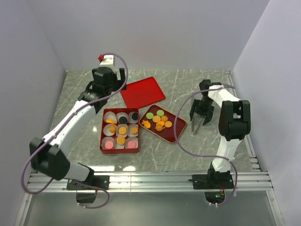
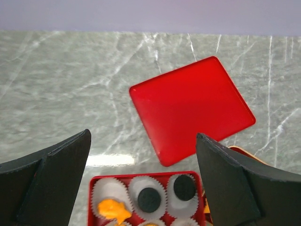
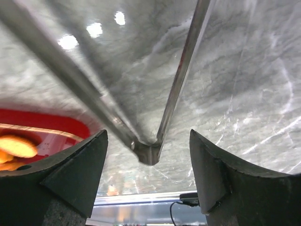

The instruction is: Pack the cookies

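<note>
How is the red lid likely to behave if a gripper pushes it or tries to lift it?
The red lid looks rigid and thin, so it is probably light. It lies flat on the glossy table, so a push would likely slide it rather than tip it. Its low rim may be hard to pinch.

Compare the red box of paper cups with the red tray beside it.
The box keeps its cookies in white paper cups; the tray holds them loose, with no cups. The box sits nearly square in the top view; the tray is turned diagonally. The box has black cookies and pink cookies; the tray has green cookies. Both are red and hold orange cookies.
</note>
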